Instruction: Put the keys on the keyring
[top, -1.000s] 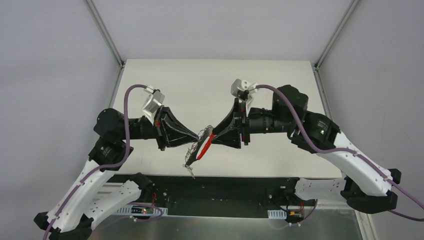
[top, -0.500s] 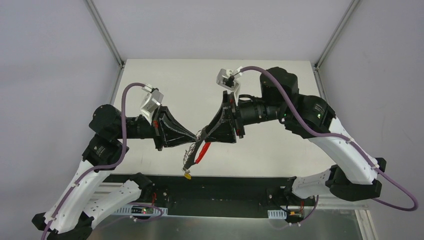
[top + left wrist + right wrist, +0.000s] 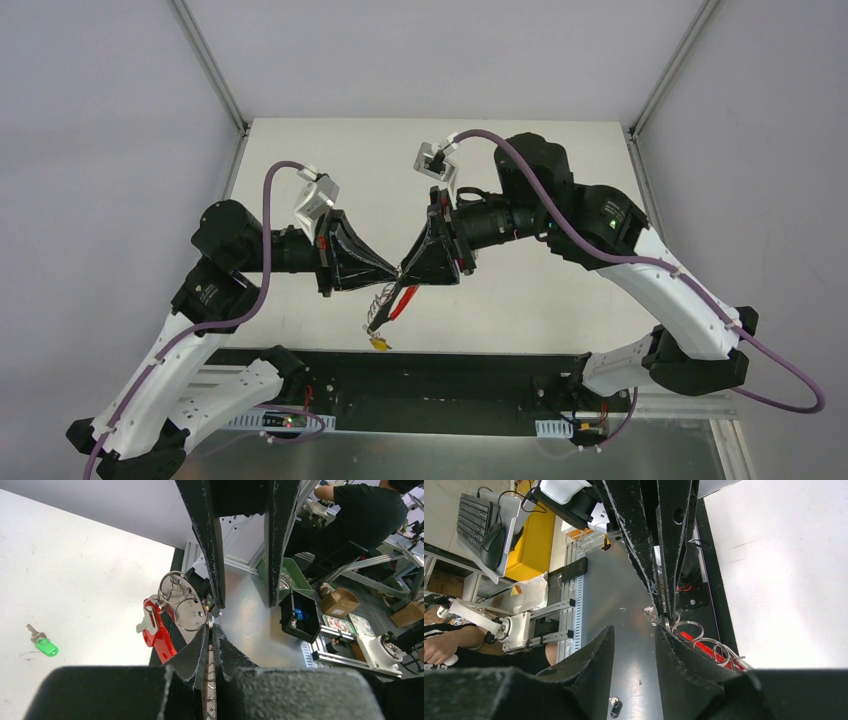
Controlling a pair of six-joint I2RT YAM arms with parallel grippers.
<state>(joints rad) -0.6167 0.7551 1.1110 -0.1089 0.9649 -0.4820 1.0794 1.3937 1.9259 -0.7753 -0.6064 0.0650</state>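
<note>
The keyring (image 3: 391, 303) hangs in the air between both arms, over the table's near edge. My left gripper (image 3: 393, 277) is shut on its rim; in the left wrist view (image 3: 210, 630) wire rings show between the fingers. Its silver rings (image 3: 181, 602) hang to the left, its red part to the right. A yellow-tagged key (image 3: 379, 343) dangles from its low end. My right gripper (image 3: 410, 270) is open, tip to tip with the left; in the right wrist view (image 3: 634, 630) the keyring (image 3: 706, 647) lies against the outside of its right finger. A green-tagged key (image 3: 43, 645) lies on the table.
The white table (image 3: 520, 170) ends at a black rail (image 3: 450, 375) at its near edge, with a metal shelf (image 3: 624, 605) below. A small key with a black tag (image 3: 614, 709) lies on that shelf. Frame posts stand at the far corners.
My right gripper has moved left until its tips meet the left gripper's. The keyring hangs in about the same place, with the yellow-tagged key still at its low end.
</note>
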